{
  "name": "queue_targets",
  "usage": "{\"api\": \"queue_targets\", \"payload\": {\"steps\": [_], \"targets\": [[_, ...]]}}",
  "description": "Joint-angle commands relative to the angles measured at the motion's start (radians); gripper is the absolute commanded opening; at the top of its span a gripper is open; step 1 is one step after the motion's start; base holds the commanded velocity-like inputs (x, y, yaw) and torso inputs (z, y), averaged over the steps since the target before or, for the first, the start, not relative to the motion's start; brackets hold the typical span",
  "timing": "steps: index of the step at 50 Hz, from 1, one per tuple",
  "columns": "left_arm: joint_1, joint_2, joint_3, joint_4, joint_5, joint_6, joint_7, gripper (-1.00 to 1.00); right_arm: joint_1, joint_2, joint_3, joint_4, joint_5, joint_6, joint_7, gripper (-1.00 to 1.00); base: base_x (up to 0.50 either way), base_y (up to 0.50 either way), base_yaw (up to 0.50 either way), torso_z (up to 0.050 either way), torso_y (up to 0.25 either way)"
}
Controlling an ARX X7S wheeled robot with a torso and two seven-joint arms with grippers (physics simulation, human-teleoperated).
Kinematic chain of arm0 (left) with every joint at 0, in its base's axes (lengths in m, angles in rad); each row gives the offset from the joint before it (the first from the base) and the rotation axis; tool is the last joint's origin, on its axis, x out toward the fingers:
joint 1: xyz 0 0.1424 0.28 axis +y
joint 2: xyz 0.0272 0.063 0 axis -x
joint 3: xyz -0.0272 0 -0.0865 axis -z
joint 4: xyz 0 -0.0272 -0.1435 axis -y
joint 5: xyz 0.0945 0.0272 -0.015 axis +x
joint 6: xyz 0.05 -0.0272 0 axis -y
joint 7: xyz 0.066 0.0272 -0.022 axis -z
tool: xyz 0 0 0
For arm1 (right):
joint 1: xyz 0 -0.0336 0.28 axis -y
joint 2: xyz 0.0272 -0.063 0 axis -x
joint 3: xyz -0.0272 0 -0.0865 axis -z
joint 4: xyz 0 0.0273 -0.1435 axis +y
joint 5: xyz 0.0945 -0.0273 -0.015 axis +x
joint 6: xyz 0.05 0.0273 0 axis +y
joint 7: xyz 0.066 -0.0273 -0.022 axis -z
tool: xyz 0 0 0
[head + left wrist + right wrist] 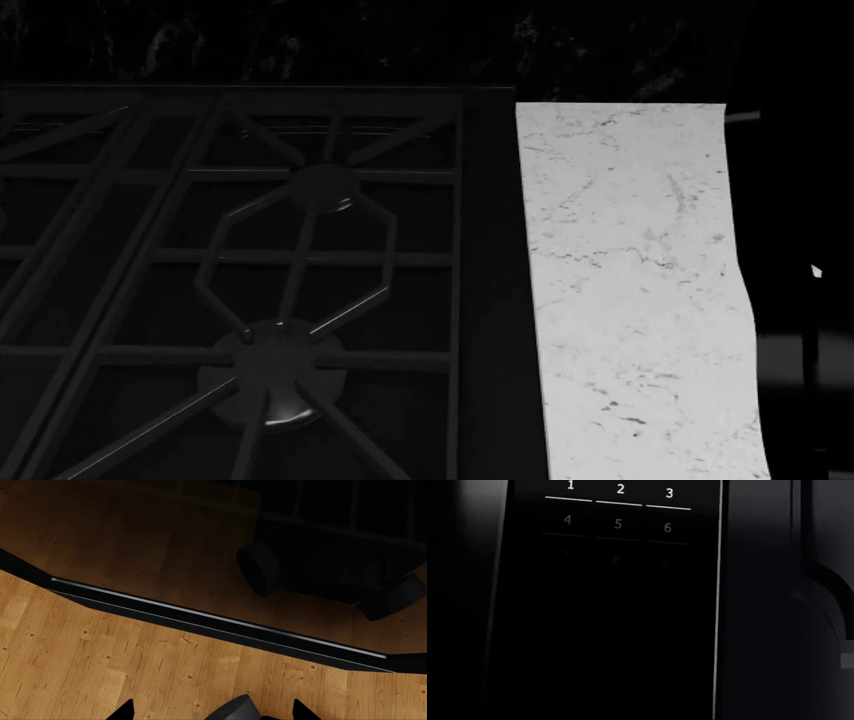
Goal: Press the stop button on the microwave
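Dim kitchen scene: the head view looks down on a dark cooktop grate (287,290) at left, with a pale marble worktop (641,300) strip to its right; only the right arm appears there, a dark shape at right. The right wrist camera faces the microwave keypad (617,525) at close range, digits 1 to 6 legible, lower rows lost in shadow, so the stop button cannot be located; judged from the layout, it lies below the visible digits. Right tool itself is out of frame, state cannot be told. Left tool (213,711) hangs over wooden flooring (100,655), only its dark tips showing, apparently spread apart. The right arm is clearly nearer the panel.
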Motion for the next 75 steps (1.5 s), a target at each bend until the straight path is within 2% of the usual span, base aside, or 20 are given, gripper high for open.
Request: {"api": "queue_targets", "payload": {"steps": [1, 23, 36, 59, 75], "targets": [[0.000, 0.000, 0.000, 0.000, 0.000, 0.000, 0.000, 1.00, 0.021, -0.018, 0.000, -0.021, 0.020, 0.015, 0.006, -1.00, 0.00, 0.00, 0.00, 0.000, 0.000], [0.000, 0.000, 0.000, 0.000, 0.000, 0.000, 0.000, 1.00, 0.050, -0.056, -0.051, 0.098, -0.052, -0.095, -0.092, -1.00, 0.00, 0.00, 0.00, 0.000, 0.000], [0.000, 0.000, 0.000, 0.000, 0.000, 0.000, 0.000, 1.00, 0.053, -0.094, -0.065, 0.111, -0.044, -0.100, -0.086, -1.00, 0.00, 0.00, 0.00, 0.000, 0.000], [0.000, 0.000, 0.000, 0.000, 0.000, 0.000, 0.000, 1.00, 0.076, -0.154, -0.156, 0.386, -0.122, -0.278, -0.223, -1.00, 0.00, 0.00, 0.00, 0.001, 0.000], [0.000, 0.000, 0.000, 0.000, 0.000, 0.000, 0.000, 1.00, 0.078, -0.145, -0.231, 0.538, -0.095, -0.384, -0.264, -1.00, 0.02, 0.00, 0.01, 0.005, 0.000]]}}
